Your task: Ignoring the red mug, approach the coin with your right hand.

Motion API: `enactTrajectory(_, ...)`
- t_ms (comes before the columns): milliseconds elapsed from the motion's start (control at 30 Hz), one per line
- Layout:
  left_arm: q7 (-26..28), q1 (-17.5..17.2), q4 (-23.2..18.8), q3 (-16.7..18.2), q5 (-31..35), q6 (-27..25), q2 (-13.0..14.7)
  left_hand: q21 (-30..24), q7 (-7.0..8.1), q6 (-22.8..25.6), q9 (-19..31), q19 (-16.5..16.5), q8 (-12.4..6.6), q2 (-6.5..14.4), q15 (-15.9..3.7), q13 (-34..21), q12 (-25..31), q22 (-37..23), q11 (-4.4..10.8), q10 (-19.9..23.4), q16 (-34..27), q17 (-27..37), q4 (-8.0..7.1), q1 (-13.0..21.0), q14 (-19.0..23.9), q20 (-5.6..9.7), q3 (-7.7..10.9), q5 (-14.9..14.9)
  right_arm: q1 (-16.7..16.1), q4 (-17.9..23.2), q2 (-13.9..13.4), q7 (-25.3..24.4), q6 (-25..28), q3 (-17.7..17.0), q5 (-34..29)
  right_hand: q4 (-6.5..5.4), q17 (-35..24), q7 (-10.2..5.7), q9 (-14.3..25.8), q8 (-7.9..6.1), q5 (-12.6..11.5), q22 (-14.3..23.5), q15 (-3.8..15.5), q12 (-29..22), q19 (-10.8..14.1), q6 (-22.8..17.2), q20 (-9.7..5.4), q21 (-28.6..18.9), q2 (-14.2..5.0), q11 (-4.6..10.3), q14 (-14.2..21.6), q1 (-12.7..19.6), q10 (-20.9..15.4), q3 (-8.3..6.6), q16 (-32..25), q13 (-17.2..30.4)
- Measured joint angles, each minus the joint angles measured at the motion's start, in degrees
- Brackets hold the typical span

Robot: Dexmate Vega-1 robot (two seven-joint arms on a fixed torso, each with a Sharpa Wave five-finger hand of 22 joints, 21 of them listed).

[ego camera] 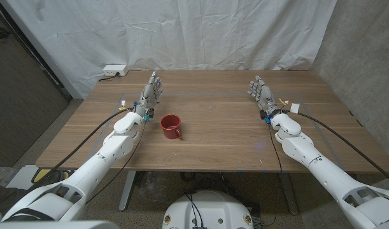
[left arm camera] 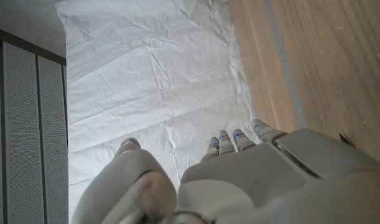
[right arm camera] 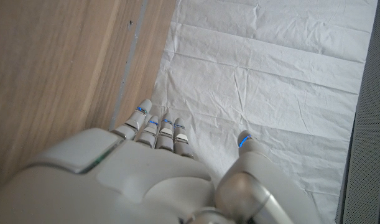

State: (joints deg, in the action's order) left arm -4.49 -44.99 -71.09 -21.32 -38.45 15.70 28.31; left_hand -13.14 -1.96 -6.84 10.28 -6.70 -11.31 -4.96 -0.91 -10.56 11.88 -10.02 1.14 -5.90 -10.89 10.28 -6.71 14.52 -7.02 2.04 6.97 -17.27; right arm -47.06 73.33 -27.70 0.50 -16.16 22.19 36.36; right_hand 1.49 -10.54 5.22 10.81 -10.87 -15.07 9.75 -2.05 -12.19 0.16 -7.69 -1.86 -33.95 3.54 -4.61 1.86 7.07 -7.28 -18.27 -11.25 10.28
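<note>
Looking down from the head, the right hand (ego camera: 261,93) is held above the table (ego camera: 219,137) with fingers apart, holding nothing. The left hand (ego camera: 151,93) is too. A red mug (ego camera: 171,126) sits between them. I cannot find the coin. At the right wrist, the fingers (right arm camera: 153,129) reach up, empty. A coin is likely thin, hard and slippery, so pinch its edges.

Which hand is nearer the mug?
Left. The left hand is just beyond the mug on its left; the right hand is far across the table on the mug's right.
</note>
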Motion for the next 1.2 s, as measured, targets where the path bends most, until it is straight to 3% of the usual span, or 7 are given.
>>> enactTrajectory(1200, -2.76, 2.45, 0.76, -1.11, -0.23, -3.56, 1.06, 0.24, -0.3, 0.31, -0.01, 0.02, 0.0, 0.76, 0.19, 0.01, 0.0, 0.01, -0.31, 0.32, 0.01, -0.01, 0.01, 0.75, 0.2, 0.0, -0.01, -0.39, 0.31, 3.16, 0.06, 0.18, -2.94, 1.85, -3.89, 0.26, 0.01, -0.54, -0.07, -0.44, 0.0, -0.01, 0.01, 0.0, 1.04, -1.15, 0.03, 0.9, -0.52, 0.29, 0.63, 0.71, -0.94, -0.22, -0.21, -0.02)
